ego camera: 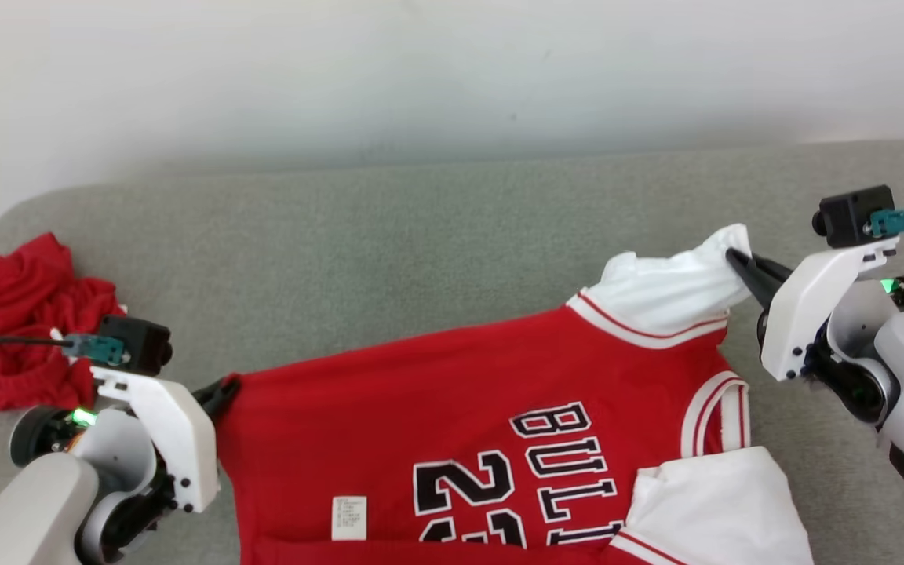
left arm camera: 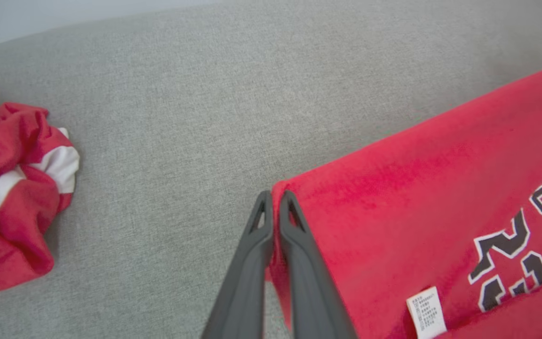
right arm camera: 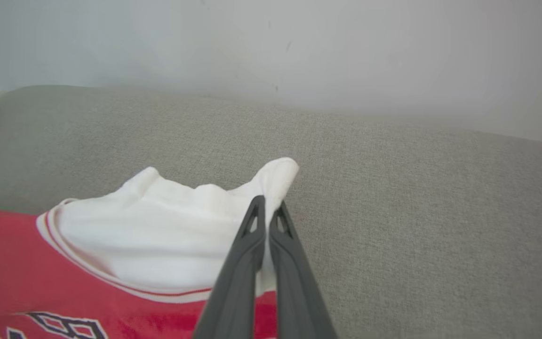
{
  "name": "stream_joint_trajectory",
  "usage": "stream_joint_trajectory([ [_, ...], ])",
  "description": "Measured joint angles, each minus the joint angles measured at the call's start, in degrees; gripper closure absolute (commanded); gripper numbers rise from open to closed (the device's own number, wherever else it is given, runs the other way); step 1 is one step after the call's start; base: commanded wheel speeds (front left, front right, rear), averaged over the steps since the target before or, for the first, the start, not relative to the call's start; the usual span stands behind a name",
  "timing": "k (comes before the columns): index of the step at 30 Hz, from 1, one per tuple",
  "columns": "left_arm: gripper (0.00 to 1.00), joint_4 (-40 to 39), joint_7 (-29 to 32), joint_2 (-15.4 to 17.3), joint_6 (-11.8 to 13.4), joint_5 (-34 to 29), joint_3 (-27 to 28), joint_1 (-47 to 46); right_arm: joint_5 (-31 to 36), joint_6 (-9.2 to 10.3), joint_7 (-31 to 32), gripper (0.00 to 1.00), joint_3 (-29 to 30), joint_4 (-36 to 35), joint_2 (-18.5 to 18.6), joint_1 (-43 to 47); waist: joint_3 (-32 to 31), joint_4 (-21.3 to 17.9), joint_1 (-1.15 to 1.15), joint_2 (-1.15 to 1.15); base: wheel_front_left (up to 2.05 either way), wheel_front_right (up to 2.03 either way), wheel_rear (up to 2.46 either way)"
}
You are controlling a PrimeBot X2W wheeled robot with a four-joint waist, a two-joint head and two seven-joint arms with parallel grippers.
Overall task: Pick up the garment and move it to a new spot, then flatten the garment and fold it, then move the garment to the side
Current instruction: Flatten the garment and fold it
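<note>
The left hand (left arm camera: pixel 274 195) is pinched tight on a corner of the red jersey (ego camera: pixel 389 408). The right hand (right arm camera: pixel 267 202) is pinched on its white sleeve (ego camera: pixel 672 290) (both arms reach inward from the sides). The jersey lies spread on the grey couch (ego camera: pixel 421 227), with a crumpled red cloth (ego camera: pixel 20 314) well to its left.

A crumpled red cloth (ego camera: pixel 20 322) with a white stripe lies at nine o'clock on the grey fabric surface (ego camera: pixel 389 259); a pale wall (ego camera: pixel 421 71) spans twelve o'clock
</note>
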State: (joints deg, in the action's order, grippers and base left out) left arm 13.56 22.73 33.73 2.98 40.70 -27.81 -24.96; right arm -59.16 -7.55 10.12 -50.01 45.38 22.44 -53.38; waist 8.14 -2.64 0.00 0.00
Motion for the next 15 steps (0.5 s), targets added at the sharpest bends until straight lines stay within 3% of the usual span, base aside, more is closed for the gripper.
stream_joint_trajectory([
  [15,1.00,1.4,19.9,2.1,-5.9,10.9,-3.4,0.7,-6.0,0.00,10.8,1.00,-6.9,-7.7,5.4,5.0,-6.1,-2.8,0.00,0.00,0.00,0.00,0.00],
])
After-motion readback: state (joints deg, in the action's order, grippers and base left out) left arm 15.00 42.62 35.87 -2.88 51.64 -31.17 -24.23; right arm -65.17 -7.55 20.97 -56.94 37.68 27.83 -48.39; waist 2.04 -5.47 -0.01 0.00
